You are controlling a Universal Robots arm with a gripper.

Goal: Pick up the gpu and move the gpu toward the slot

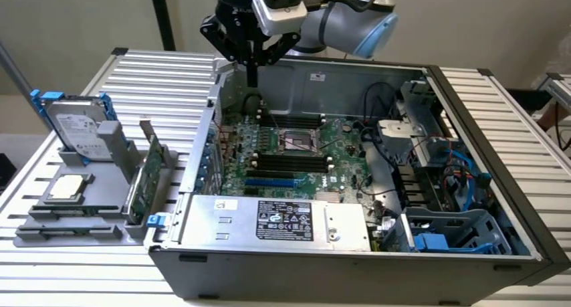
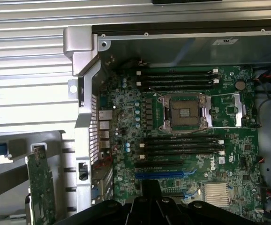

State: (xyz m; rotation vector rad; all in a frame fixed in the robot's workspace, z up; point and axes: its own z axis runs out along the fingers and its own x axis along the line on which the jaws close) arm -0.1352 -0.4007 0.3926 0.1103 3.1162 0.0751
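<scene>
1. Hard drive and CPU chip, seated in the grey rack on the desk. Both sit near the target card, so a descent aimed too far towards the exterior view's left could strike or seize the wrong part.
2. The gpu, standing on its long edge in the rack, just beside the case wall and untouched. The narrow gap invites a collision with sheet metal. An off-centre pinch on so thin a board could let it swing or slip. How firmly the rack retains it is hard to judge from here.
3. Fingers, clenched on nothing, hanging above the case's rear corner, well apart from the gpu. Brought down closed, they would jab the card's top edge rather than straddle it.
4. The slot, bright blue, between the black memory slots and the power supply. A tilted carry could knock the neighbouring components.
</scene>
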